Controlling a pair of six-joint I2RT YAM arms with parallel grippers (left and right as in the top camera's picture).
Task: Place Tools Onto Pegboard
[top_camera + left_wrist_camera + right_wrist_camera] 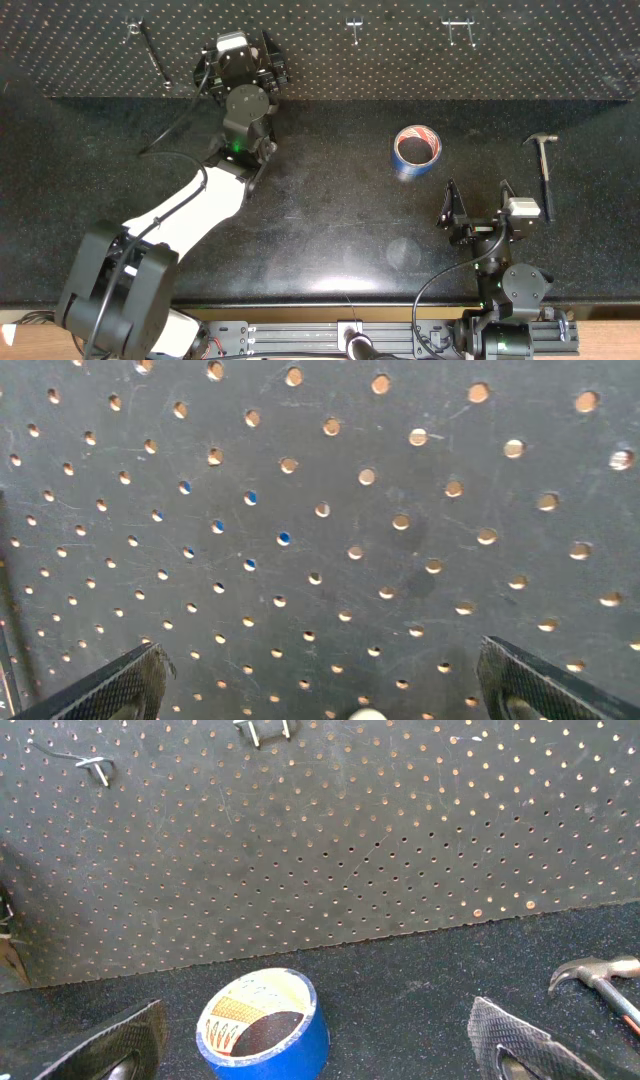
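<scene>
the pegboard (445, 525) in front of my left claw (318, 650) is a dark, matt sheet marked with fine scratches. the fingers (115, 685) on that claw and on my right claw (318, 1008) have a woven, carbon-like black skin with a dull sheen. the bench (420, 990) is black, speckled and smooth, the tape roll (295, 1055) is glossy blue plastic, the hammer (585, 972) has a polished metal head, and the hooks (252, 734) and wrench (152, 52) look like bare bright metal.
</scene>
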